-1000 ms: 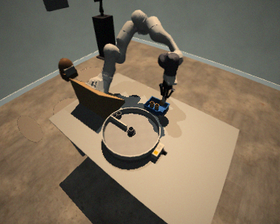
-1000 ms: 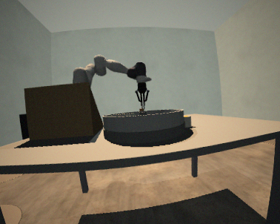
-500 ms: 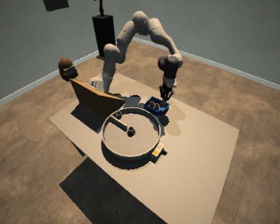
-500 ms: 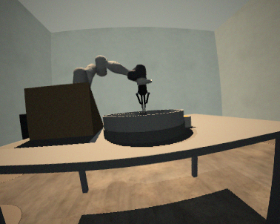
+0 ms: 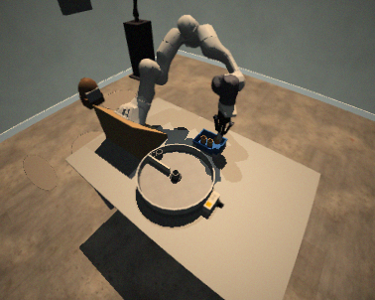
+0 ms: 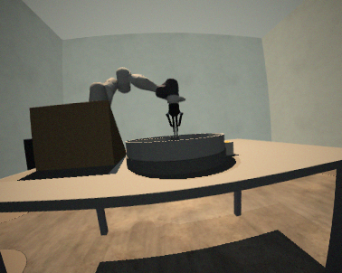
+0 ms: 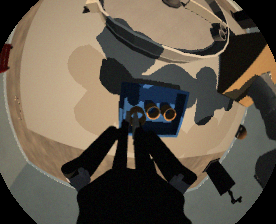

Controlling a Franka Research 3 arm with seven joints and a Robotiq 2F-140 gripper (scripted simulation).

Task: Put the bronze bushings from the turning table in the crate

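In the top view, a bronze bushing is sitting at the tips of the gripper, whose fingers are closing narrowly on its wall. It is hanging low inside the blue crate, and whether it is touching the crate floor I cannot tell. Two more bronze bushings are standing upright in the crate beside it. The crate is resting near the table's long far edge, between the far corner and the right corner. Toward the near left edge, the round turning table is carrying a steel bushing close to its wall, beside a straight bar. A small pale box is sitting against the outside of the turning table, on the side facing the right corner. A brown panel is standing near the left corner of the table, and the arm is reaching over from near the far corner.
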